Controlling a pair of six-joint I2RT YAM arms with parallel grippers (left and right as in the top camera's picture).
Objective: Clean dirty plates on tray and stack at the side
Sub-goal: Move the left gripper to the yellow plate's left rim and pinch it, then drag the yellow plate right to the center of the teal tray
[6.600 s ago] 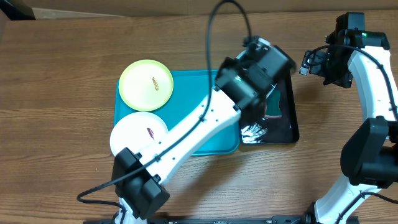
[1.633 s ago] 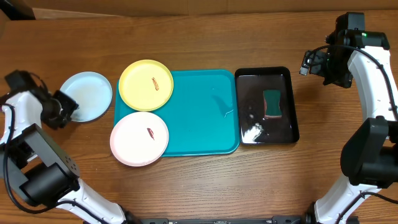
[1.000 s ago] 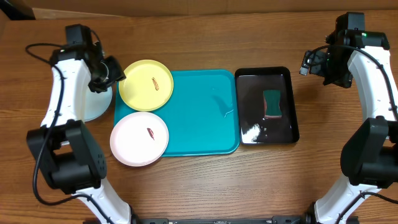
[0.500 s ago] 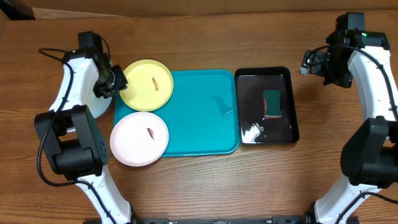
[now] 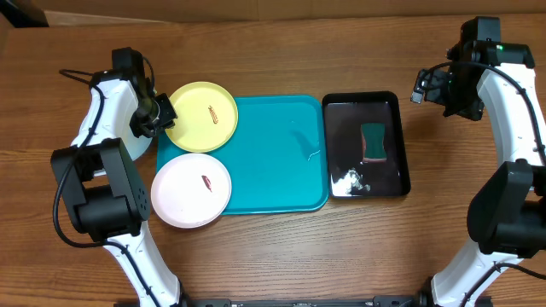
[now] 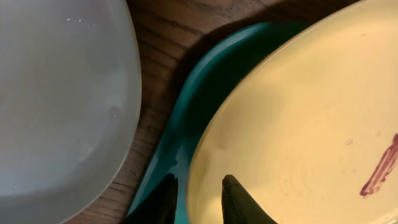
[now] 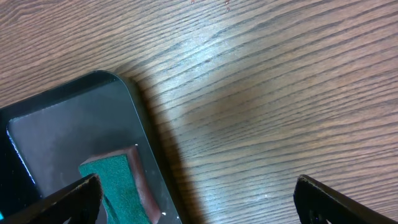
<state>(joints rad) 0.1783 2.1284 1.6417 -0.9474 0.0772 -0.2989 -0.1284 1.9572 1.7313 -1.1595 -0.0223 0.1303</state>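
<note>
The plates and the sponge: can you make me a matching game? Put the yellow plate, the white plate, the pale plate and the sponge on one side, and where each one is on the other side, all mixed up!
Things
1. yellow plate
2. white plate
3. pale plate
4. green sponge

Places
A. in the black tray
B. near left corner of the blue tray, hanging over its edge
C. on the wooden table, left of the blue tray
D. far left corner of the blue tray

Pairs: 1-D, 2-B, 3-C, 4-A
</note>
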